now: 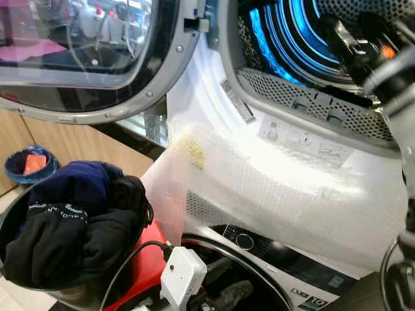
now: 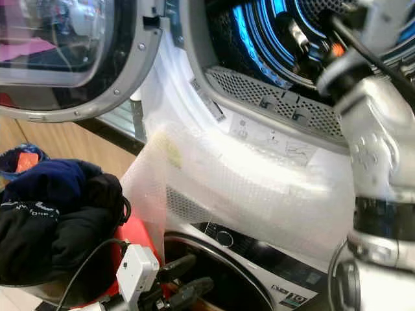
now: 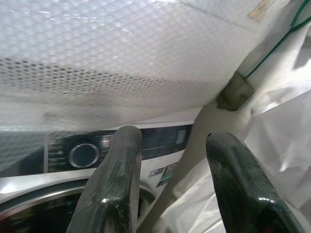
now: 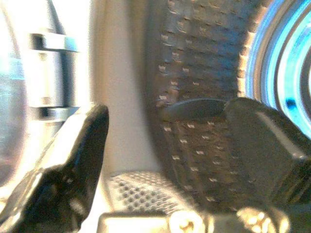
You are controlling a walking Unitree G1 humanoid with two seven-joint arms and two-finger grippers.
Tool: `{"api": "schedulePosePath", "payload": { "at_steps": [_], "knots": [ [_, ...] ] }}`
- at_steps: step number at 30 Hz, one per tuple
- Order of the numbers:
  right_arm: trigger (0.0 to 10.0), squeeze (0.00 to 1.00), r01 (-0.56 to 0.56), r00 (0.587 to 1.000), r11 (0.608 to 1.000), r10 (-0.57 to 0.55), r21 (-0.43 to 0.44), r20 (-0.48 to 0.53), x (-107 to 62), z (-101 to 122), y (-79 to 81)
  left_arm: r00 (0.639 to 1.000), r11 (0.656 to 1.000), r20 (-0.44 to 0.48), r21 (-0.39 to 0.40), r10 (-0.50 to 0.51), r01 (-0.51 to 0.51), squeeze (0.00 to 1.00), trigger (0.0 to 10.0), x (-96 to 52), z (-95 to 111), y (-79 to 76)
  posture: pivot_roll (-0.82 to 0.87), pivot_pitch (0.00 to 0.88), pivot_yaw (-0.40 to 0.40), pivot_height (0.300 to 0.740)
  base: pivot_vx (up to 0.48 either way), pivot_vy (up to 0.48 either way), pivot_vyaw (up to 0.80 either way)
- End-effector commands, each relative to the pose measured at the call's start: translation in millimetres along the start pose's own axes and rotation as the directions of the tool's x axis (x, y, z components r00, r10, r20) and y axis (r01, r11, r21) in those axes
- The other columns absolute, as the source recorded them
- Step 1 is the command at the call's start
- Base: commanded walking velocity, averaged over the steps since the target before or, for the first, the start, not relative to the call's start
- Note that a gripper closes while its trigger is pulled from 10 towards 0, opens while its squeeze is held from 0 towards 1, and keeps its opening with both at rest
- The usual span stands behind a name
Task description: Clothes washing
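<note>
A pile of dark navy and black clothes (image 1: 71, 220) fills a round basket (image 1: 10, 227) at the lower left. The upper machine's drum (image 1: 292, 32) glows blue, and its round glass door (image 1: 84, 58) is swung open to the left. My right gripper (image 1: 340, 32) reaches into the drum mouth; in the right wrist view it (image 4: 165, 141) is open with nothing between its fingers. My left gripper (image 2: 185, 278) hangs low in front of the lower machine, beside the basket. It (image 3: 170, 160) is open and empty.
Bubble wrap (image 1: 259, 188) drapes over the front between the two stacked machines. The lower machine's dial (image 3: 83, 155) and panel sit just under it. A red object (image 1: 146, 259) lies beside the basket. A blue bin (image 1: 29, 165) stands on the floor at far left, by wooden cabinets.
</note>
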State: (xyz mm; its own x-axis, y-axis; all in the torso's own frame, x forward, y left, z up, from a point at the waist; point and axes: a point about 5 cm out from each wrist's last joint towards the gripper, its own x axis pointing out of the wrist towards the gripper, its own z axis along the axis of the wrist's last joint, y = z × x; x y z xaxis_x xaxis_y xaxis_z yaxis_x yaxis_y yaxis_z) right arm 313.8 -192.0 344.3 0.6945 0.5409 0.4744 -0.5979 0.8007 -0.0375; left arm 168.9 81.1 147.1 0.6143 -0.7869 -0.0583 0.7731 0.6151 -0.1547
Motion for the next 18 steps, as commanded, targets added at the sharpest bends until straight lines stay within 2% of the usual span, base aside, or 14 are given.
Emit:
{"api": "schedulePosePath", "payload": {
  "at_steps": [1, 2, 3, 5, 9, 18],
  "knots": [
    [10.0, 0.0, -0.051, 0.998, 0.998, 0.051, 0.019, 0.032, -5.3, 5.3, 7.1, 1.0, 1.0, 0.005, 0.018, 0.022, -0.022, 0.0, 10.0, -0.6, -0.4, 4.5, 0.07, 0.017, -0.131, 0.74, 0.0, 0.0, 0.0],
    [10.0, 0.0, -0.051, 0.998, 0.998, 0.051, 0.019, 0.032, -5.3, 5.3, 7.1, 1.0, 1.0, 0.005, 0.018, 0.022, -0.022, 0.0, 10.0, -0.6, -0.4, 4.5, 0.07, 0.017, -0.131, 0.74, 0.0, 0.0, 0.0],
    [10.0, 0.0, -0.148, 0.989, 0.984, 0.145, 0.101, 0.036, -17.5, -4.1, 20.7, 0.999, 0.999, 0.005, 0.031, 0.045, -0.045, 0.0, 10.0, -0.4, -1.0, 10.5, 0.07, 0.007, -0.12, 0.74, 0.0, 0.0, 0.0],
    [10.0, 0.0, -0.232, 0.973, 0.959, 0.229, 0.162, 0.035, -30.4, -13.6, 33.7, 0.997, 0.996, 0.009, 0.053, 0.071, -0.072, 0.0, 10.0, -0.1, -0.4, 17.7, 0.07, 0.0, -0.112, 0.74, 0.0, 0.0, 0.0],
    [10.0, 0.0, -0.264, 0.964, 0.944, 0.265, 0.201, 0.02, -45.9, -26.3, 39.4, 0.993, 0.989, 0.027, 0.089, 0.116, -0.118, 0.0, 10.0, 1.5, 3.4, 29.2, 0.08, 0.0, -0.1, 0.74, 0.0, 0.0, 0.0],
    [10.0, 0.0, -0.271, 0.962, 0.938, 0.274, 0.216, 0.018, -51.5, -27.2, 42.2, 0.992, 0.988, 0.033, 0.099, 0.119, -0.121, 0.0, 10.0, 1.6, 3.6, 31.3, 0.08, 0.0, -0.1, 0.74, 0.0, 0.0, 0.0]
  ]
}}
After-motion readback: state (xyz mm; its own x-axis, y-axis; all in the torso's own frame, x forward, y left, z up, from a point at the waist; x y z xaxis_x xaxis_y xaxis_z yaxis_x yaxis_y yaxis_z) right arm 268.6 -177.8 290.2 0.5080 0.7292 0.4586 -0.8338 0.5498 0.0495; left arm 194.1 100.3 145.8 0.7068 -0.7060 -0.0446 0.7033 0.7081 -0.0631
